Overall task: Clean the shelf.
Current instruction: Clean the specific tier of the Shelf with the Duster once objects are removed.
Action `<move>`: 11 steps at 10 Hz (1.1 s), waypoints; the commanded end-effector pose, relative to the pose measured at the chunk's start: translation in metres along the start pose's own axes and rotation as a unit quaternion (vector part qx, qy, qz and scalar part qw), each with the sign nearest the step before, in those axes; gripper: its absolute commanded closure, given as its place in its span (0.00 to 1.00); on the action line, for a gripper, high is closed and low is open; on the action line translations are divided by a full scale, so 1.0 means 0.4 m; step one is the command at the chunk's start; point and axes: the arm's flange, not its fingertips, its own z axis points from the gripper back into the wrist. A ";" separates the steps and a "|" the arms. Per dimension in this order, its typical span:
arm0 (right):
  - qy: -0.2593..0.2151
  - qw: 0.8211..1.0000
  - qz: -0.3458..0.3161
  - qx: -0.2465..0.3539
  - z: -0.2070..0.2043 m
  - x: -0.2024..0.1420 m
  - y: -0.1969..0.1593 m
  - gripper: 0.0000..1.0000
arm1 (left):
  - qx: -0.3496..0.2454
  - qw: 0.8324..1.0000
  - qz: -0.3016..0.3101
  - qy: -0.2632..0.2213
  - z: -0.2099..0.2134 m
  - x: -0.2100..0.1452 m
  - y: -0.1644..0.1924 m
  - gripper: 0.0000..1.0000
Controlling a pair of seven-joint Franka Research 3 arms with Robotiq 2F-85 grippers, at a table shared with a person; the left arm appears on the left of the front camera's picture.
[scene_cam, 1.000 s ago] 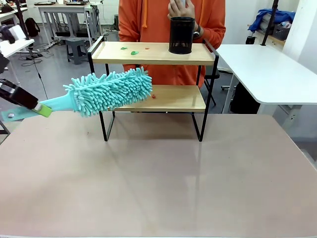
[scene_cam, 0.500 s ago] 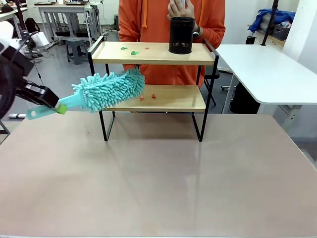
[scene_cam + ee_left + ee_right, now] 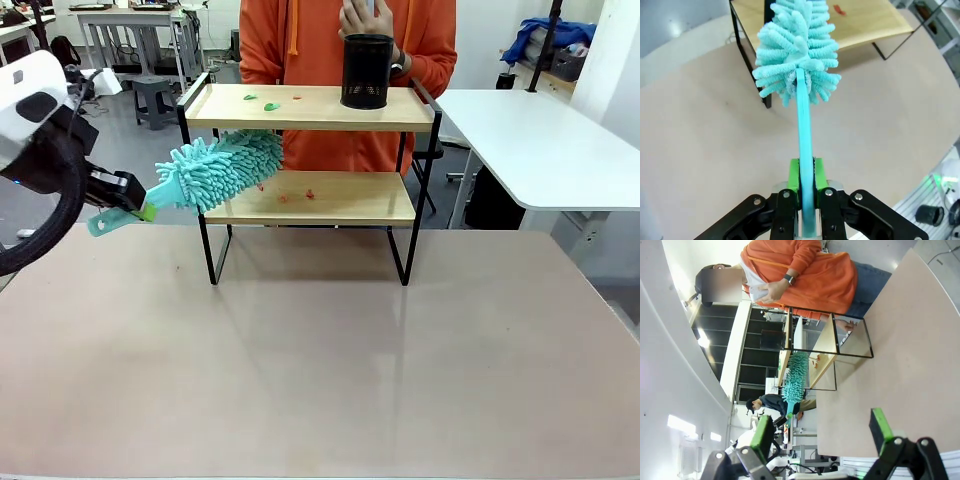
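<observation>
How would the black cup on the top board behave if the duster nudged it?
Probably light: the black cup looks like thin mesh. Taller than wide, it may slide or tip on the smooth top board. The soft duster would likely bend first.

— What sort of place is this?
— A robotics lab, by the look of it: a white robot arm [image 3: 35,100] reaches over a beige table [image 3: 320,360].
— And behind?
— An open hall with a bare grey floor [image 3: 120,150], metal-framed workbenches [image 3: 130,25], a grey stool [image 3: 152,95] and another white table [image 3: 540,140].
</observation>
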 end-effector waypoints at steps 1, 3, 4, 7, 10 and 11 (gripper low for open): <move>-0.008 1.000 0.012 0.010 0.002 0.003 0.005 0.00 | 0.020 1.000 0.008 -0.021 -0.026 -0.163 -0.031 0.87; -0.008 1.000 0.012 0.010 0.002 0.003 0.005 0.00 | 0.033 0.999 0.003 -0.017 -0.040 -0.169 -0.047 0.87; -0.008 1.000 0.012 0.010 0.002 0.003 0.005 0.00 | 0.041 0.999 -0.003 -0.017 -0.044 -0.172 -0.055 0.87; -0.008 1.000 0.012 0.010 0.002 0.003 0.005 0.00 | 0.056 0.998 -0.013 0.002 -0.056 -0.179 -0.064 0.87; -0.008 1.000 0.012 0.010 0.002 0.003 0.005 0.00 | 0.060 0.998 -0.004 0.007 -0.067 -0.178 -0.053 0.87; -0.008 1.000 0.012 0.010 0.002 0.003 0.005 0.00 | 0.057 0.998 -0.004 0.013 -0.071 -0.178 -0.053 0.87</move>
